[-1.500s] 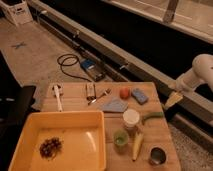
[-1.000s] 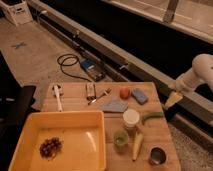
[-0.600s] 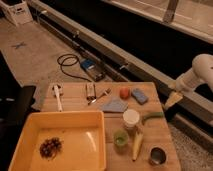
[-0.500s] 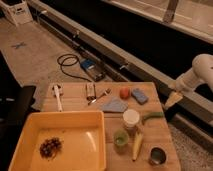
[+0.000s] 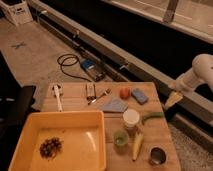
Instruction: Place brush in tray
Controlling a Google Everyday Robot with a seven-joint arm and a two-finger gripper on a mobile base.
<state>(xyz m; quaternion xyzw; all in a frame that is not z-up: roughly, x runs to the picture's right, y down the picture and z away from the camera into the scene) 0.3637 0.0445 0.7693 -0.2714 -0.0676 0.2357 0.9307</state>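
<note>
My claw hangs spread and empty off the right edge of the tabletop. The brush lies well apart at the far left end, just beyond the tray rim, its long axis running near to far. I can read no writing.

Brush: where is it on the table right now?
Camera view: the brush lies at the table's back left, just beyond the tray's far rim, left of the metal utensil; the gripper hangs off the table's right edge.
</note>
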